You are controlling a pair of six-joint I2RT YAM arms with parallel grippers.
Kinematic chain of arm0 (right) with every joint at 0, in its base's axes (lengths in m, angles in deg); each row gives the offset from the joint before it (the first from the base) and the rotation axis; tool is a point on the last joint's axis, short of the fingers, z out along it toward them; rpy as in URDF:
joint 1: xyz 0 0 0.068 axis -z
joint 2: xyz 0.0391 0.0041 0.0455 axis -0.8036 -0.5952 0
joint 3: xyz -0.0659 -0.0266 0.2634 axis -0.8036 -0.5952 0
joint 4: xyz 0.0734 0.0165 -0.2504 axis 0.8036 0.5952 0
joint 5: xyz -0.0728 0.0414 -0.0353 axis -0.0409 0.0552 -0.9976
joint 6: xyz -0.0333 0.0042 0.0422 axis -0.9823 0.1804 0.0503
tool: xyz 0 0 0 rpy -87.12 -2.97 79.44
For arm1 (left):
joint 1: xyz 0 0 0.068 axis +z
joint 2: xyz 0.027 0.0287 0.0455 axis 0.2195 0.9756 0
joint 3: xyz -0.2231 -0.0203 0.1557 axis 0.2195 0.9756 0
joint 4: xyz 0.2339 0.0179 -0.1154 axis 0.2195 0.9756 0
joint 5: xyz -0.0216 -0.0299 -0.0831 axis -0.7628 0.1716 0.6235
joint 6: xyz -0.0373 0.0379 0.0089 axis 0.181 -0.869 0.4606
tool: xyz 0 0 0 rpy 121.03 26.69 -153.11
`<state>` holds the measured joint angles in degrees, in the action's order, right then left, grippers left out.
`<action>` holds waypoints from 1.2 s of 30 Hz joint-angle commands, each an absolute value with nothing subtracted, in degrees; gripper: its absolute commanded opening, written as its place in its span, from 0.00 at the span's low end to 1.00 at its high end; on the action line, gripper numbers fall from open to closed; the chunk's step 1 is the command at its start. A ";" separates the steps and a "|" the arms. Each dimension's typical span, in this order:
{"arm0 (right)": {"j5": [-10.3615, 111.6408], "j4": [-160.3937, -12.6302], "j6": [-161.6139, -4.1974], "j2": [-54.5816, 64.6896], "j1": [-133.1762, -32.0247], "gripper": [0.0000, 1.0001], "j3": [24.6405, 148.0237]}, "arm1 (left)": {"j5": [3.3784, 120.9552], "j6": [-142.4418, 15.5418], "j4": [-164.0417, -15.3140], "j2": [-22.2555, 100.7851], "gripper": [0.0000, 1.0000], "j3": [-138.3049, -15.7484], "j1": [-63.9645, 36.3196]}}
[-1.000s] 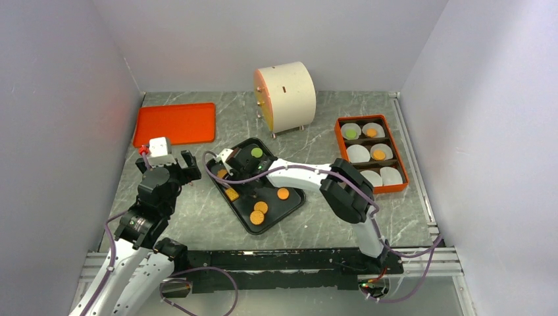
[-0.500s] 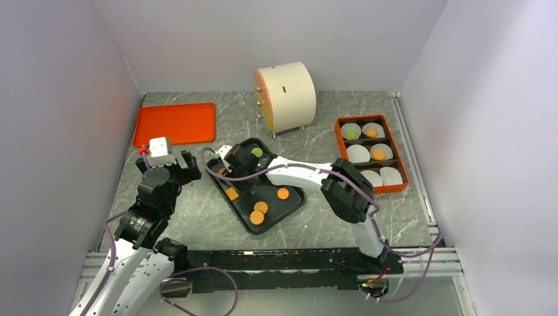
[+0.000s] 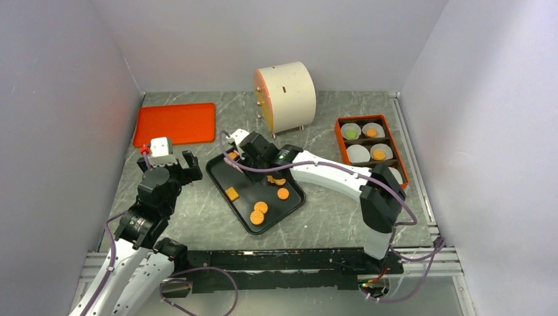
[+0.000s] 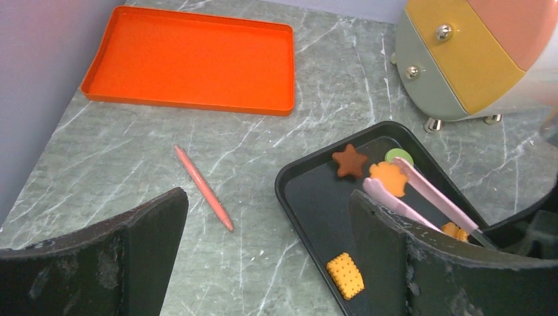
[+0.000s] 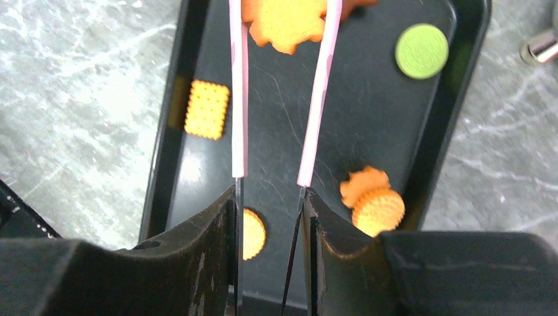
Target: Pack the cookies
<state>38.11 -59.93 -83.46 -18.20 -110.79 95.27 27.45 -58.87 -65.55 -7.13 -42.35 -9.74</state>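
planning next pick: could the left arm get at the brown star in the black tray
Probably yes: the left pincer is open and the brown star lies uncovered ahead of it, though pink tongs hover close beside.

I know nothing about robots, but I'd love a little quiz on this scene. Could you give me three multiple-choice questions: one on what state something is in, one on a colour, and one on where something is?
1. The left gripper is:
A. wide open and empty
B. shut tight on nothing
C. shut on a cookie

2. The flower cookie between the tips of the pink tongs is:
A. green
B. orange
C. brown

3. The brown star cookie lies:
A. in the black tray
B. between the tongs
C. in the left gripper

Answers:
1 A: its jaws stand far apart with nothing between them.
2 B: the right wrist view shows it plainly orange.
3 A: the left wrist view shows the star on the tray's floor, near its far corner.
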 commanded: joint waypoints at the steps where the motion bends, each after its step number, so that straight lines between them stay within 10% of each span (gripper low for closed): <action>1: 35.72 -57.08 -80.66 -11.79 -109.02 0.23 91.96 | 30.52 -59.63 -68.02 -7.63 0.96 -43.38 -9.65; 36: 36.23 -49.36 -68.33 14.65 -66.56 0.21 70.85 | 34.74 -60.70 -69.45 -7.10 0.96 -42.83 -9.60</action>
